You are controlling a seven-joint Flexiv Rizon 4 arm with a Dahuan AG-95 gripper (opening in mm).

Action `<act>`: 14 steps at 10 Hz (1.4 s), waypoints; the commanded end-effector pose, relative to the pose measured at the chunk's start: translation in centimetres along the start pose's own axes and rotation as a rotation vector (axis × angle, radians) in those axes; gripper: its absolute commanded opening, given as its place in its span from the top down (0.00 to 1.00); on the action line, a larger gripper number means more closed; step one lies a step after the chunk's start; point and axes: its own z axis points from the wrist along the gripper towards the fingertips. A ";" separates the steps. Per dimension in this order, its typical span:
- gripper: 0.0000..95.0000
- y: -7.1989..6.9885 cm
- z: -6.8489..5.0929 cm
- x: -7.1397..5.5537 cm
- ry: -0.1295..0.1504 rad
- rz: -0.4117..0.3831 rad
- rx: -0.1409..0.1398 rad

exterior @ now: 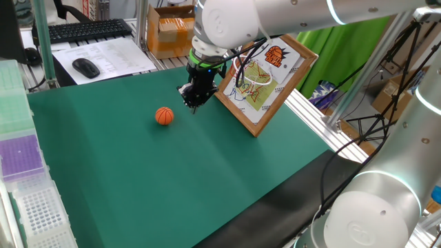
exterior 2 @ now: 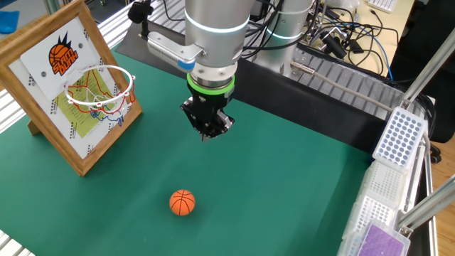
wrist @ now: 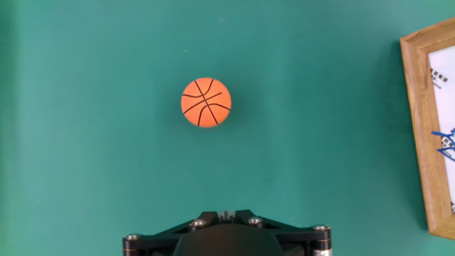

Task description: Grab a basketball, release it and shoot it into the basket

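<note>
The arm's gripper (exterior 2: 207, 131) hangs above the green desk (exterior 2: 284, 192), its fingers' spread impossible to tell, while the basketball (exterior 2: 183, 203) lies apart on the cloth, on the side away from the basket (exterior 2: 99, 89).

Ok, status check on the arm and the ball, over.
Pincer above the mat, holding nothing; finger state unclear. Basketball loose on green mat, apart from pincer. Basket on tilted board. Nothing between pincer and ball.
</note>
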 end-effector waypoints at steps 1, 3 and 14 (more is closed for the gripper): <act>1.00 1.4 0.4 -2.5 0.030 -0.012 -0.014; 1.00 1.8 -0.2 -1.6 0.048 0.003 -0.018; 1.00 2.7 -1.0 0.7 0.065 0.004 -0.012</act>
